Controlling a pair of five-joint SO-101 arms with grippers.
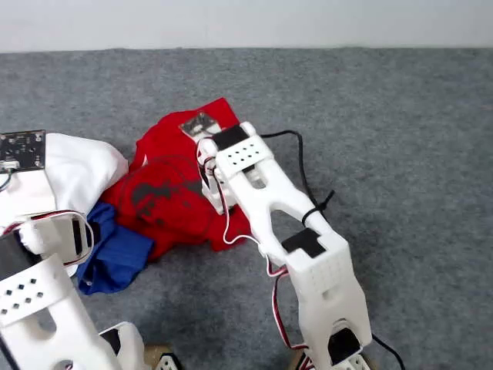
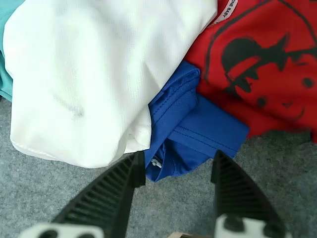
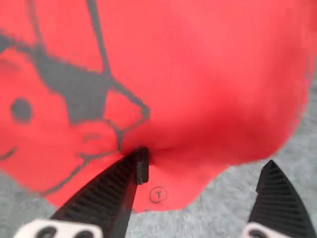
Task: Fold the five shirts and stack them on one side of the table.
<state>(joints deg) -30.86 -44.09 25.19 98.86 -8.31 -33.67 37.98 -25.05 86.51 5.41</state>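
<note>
Right gripper (image 3: 205, 171) is spread wide and grasps nothing. One fingertip (image 3: 139, 167) rests on the red shirt (image 3: 198, 74) near its hem, and the other hangs above the grey table (image 3: 223, 208). The red shirt lies crumpled, print up, about mid-table. Against its side lies the blue shirt (image 2: 198, 129), partly tucked under the white shirt (image 2: 89, 74). A teal shirt (image 2: 4, 59) peeks out past the white one. The left gripper (image 2: 179, 163) hangs released, jaws apart, just over the blue shirt's free edge.
</note>
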